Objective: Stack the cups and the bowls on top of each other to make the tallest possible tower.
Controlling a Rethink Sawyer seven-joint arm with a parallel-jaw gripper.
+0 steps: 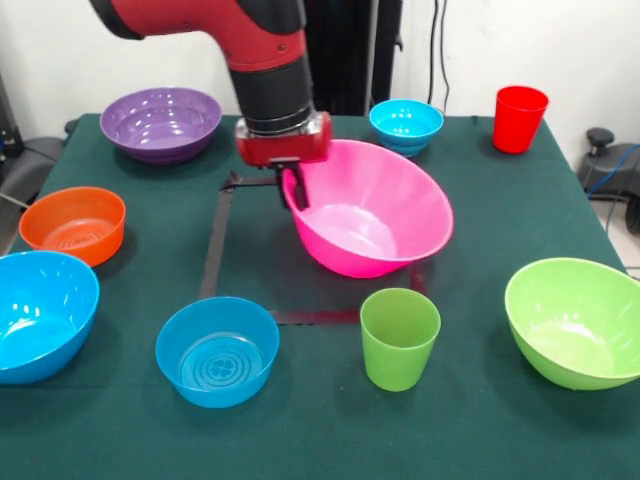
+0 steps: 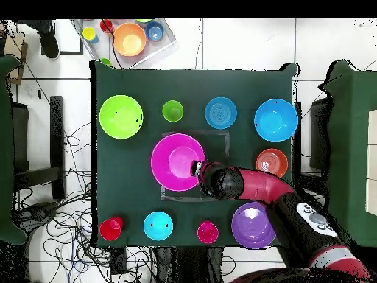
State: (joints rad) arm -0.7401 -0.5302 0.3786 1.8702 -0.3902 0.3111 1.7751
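Note:
My gripper is shut on the near-left rim of the large pink bowl, which tilts with that side raised inside the black tape square. In the overhead view the gripper sits at the pink bowl's right rim. Around it stand the purple bowl, orange bowl, lime green bowl, three blue bowls, the red cup and the light green cup. The pink-red cup shows only from overhead.
The green cloth table ends close behind the purple and small blue bowls. A clear box of small toys sits off the table's far edge in the overhead view. Cables lie on the floor around the table.

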